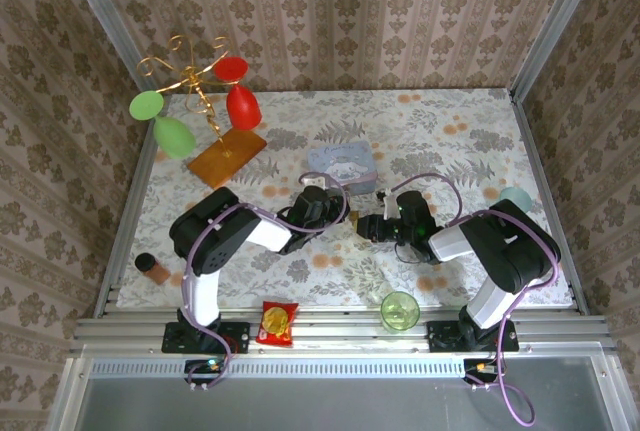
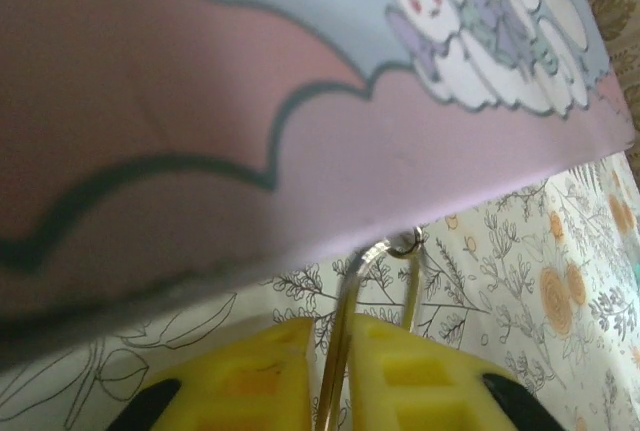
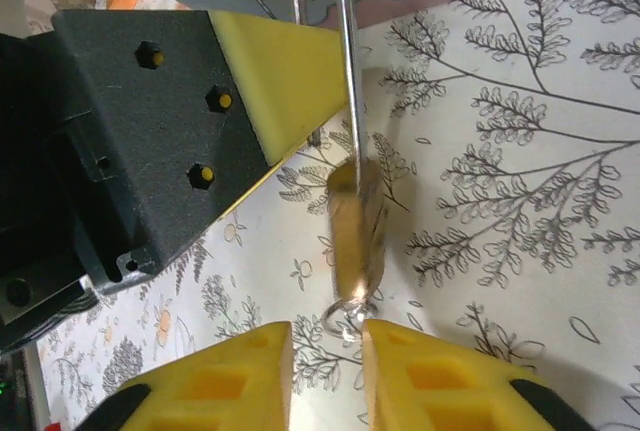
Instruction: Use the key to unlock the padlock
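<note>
Where the two arms meet at mid-table, just beside the pale blue tin [image 2: 300, 151], the padlock [image 3: 355, 221] is held over the floral table [image 3: 520, 201]. Its brass body points toward the right arm, and its thin silvery shackle is pinched between the closed yellow pads of the left gripper [image 2: 332, 341]. The key [image 3: 345, 319], seen as a small silvery loop, sits at the far end of the body, at the very tips of the right gripper [image 3: 327, 341], whose jaws stand at a narrow gap; whether they actually press the key cannot be told.
</note>
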You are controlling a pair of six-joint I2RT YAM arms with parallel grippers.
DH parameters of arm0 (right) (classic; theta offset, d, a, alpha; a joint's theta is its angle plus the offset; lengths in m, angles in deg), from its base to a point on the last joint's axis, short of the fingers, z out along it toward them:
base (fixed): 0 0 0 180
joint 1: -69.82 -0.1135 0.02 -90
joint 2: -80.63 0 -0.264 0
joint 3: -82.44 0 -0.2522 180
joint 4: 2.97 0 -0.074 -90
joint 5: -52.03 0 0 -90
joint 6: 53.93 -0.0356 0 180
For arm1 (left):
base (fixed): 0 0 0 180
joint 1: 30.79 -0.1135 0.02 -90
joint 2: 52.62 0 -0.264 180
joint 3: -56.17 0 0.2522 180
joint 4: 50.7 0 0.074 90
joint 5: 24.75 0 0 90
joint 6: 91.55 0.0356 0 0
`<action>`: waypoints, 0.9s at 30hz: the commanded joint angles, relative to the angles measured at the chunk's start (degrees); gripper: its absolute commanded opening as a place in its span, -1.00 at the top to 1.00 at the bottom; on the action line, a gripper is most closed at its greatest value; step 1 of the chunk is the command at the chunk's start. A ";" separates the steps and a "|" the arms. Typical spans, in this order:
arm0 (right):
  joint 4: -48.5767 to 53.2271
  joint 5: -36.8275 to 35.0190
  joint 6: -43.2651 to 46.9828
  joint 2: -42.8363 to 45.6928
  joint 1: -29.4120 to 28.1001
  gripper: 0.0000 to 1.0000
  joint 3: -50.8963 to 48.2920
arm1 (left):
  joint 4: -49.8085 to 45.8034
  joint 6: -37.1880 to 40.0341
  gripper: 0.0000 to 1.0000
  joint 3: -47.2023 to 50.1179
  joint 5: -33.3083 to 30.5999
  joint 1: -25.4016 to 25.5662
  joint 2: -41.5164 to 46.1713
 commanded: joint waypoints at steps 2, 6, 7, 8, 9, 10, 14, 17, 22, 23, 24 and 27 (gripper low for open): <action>8.14 -6.75 0.94 2.17 0.78 0.33 0.04 | 3.24 0.16 0.71 0.51 1.09 -0.29 -0.91; 11.85 -9.61 2.97 5.07 0.73 0.21 1.17 | 2.98 -0.09 0.70 0.91 0.75 -0.28 -0.39; 12.78 -9.88 3.70 5.38 0.78 0.19 2.11 | 3.23 -0.21 0.68 1.05 0.65 -0.31 -0.38; 13.96 -10.18 4.75 5.37 0.75 0.17 3.28 | 3.28 -0.32 0.67 1.10 0.78 -0.27 -0.29; 15.22 -10.72 5.57 5.18 0.77 0.16 4.56 | 3.32 -0.36 0.64 1.21 0.74 -0.33 -0.23; 16.59 -11.27 6.98 4.55 0.78 0.14 6.13 | 3.32 -0.30 0.64 1.29 0.73 -0.28 -0.13; 20.33 -10.81 10.44 0.33 1.32 0.11 12.38 | 3.66 -0.61 0.64 1.74 0.40 -0.24 0.15; 21.25 -9.99 10.88 -2.03 1.20 0.10 14.60 | 5.34 -1.70 0.65 2.97 -0.12 -0.28 0.61; 22.45 -10.66 11.51 -1.55 0.30 0.06 13.87 | 4.82 -0.96 0.62 3.90 -0.31 -0.07 3.46; 22.97 -10.96 11.99 -1.29 -0.01 0.04 13.87 | 4.59 -0.93 0.61 4.07 -0.32 0.00 4.01; 23.61 -11.33 12.49 -1.09 -0.39 0.03 14.09 | 4.62 -0.99 0.60 4.31 -0.40 -0.04 4.48; 25.27 -13.46 13.85 -0.59 -1.58 0.02 14.90 | 4.79 -1.41 0.58 5.51 -0.96 0.04 6.12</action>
